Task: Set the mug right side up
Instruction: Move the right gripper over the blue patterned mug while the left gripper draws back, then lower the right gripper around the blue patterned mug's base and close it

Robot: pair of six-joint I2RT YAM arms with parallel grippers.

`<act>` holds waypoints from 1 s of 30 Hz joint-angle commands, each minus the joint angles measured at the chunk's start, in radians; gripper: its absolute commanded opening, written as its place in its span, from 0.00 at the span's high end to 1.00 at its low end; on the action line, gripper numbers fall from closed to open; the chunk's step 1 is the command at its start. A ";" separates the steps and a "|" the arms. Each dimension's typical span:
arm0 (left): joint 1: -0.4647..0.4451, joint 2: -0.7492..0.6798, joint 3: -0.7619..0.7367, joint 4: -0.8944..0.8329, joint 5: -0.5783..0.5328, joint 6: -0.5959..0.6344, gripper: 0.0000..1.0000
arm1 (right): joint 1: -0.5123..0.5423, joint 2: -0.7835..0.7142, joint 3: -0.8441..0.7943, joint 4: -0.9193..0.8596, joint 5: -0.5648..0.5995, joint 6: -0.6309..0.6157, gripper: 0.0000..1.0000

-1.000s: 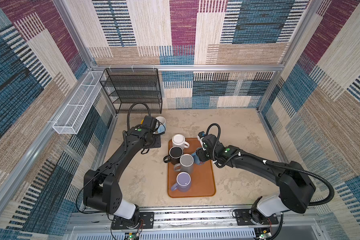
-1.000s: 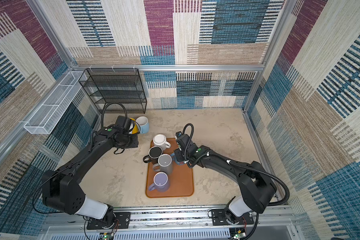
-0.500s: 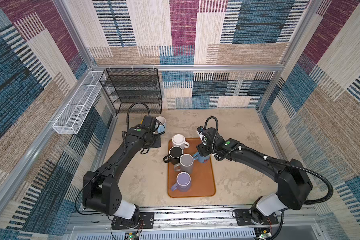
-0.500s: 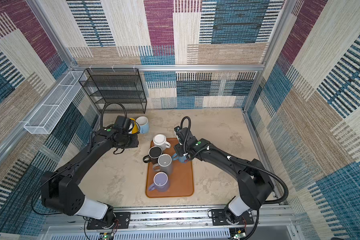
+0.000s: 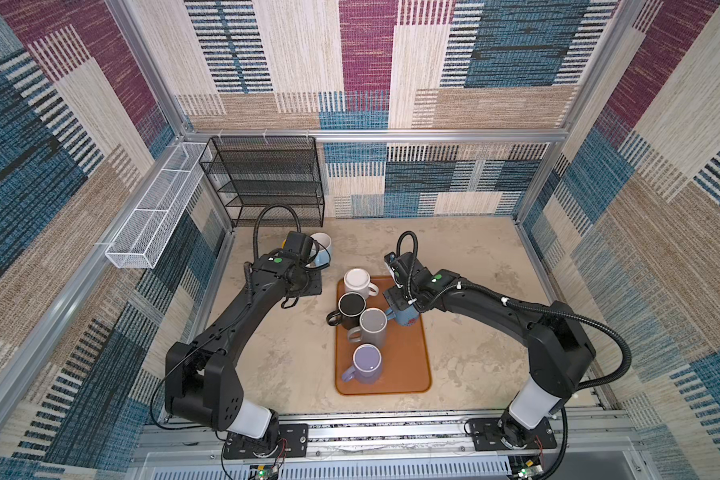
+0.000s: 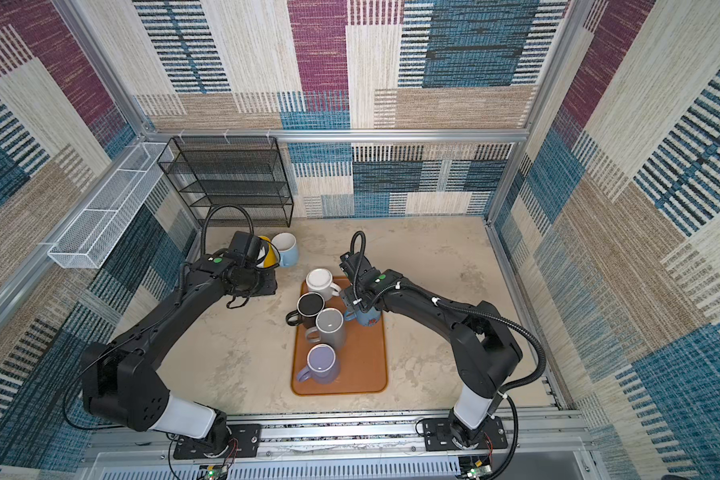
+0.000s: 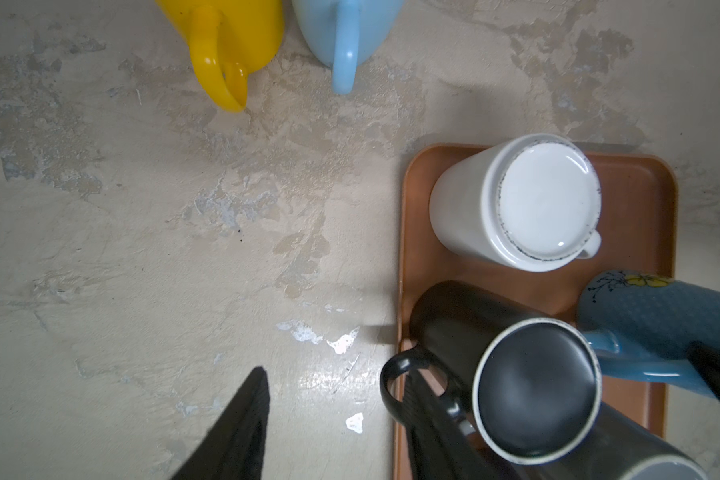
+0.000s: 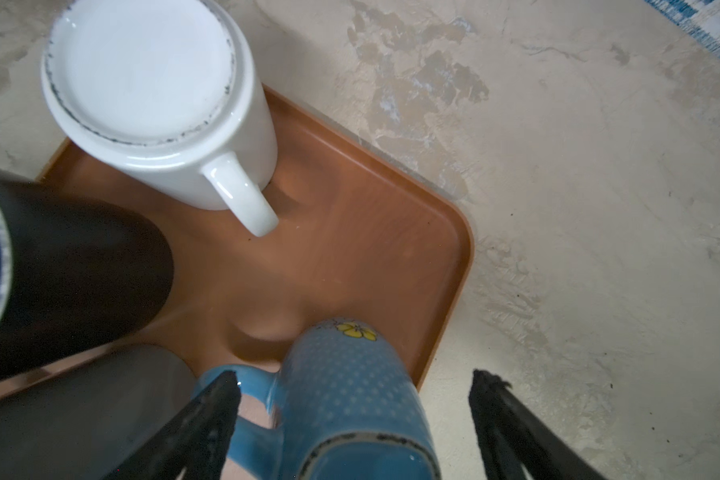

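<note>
A blue dotted mug (image 8: pixel 350 395) with a yellow flower stands bottom up on the brown tray (image 8: pixel 371 199); its unglazed base ring faces the right wrist camera. My right gripper (image 8: pixel 355 376) hangs just above it, open. One finger is over the mug's handle and the other is outside its far wall, with a gap on each side. In both top views the gripper (image 5: pixel 400 305) (image 6: pixel 356 305) covers most of the mug (image 5: pixel 408 320) (image 6: pixel 368 319). My left gripper (image 7: pixel 336 372) is open and empty over the bare table, beside the tray's corner.
A white mug (image 5: pixel 356 282), a black mug (image 5: pixel 351 305), a grey mug (image 5: pixel 373 324) and a purple mug (image 5: pixel 366 361) stand bottom up on the tray. A yellow mug (image 7: pixel 225 33) and a light blue mug (image 7: pixel 346 25) stand on the table near a black wire rack (image 5: pixel 267 178).
My right gripper's jaws have spread wider and its wrist has shifted slightly toward the back of the tray, so more of the blue mug shows. The left arm has not moved.
</note>
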 commanded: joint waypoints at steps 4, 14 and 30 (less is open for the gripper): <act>-0.001 -0.002 0.009 0.001 -0.005 -0.007 0.51 | 0.022 0.015 0.013 -0.044 0.055 -0.006 0.11; -0.001 -0.007 0.005 0.001 -0.003 -0.006 0.51 | 0.048 -0.040 -0.042 -0.084 0.068 -0.014 0.10; -0.001 -0.024 0.002 -0.003 0.000 -0.008 0.51 | 0.057 -0.091 -0.036 -0.038 0.024 0.072 0.10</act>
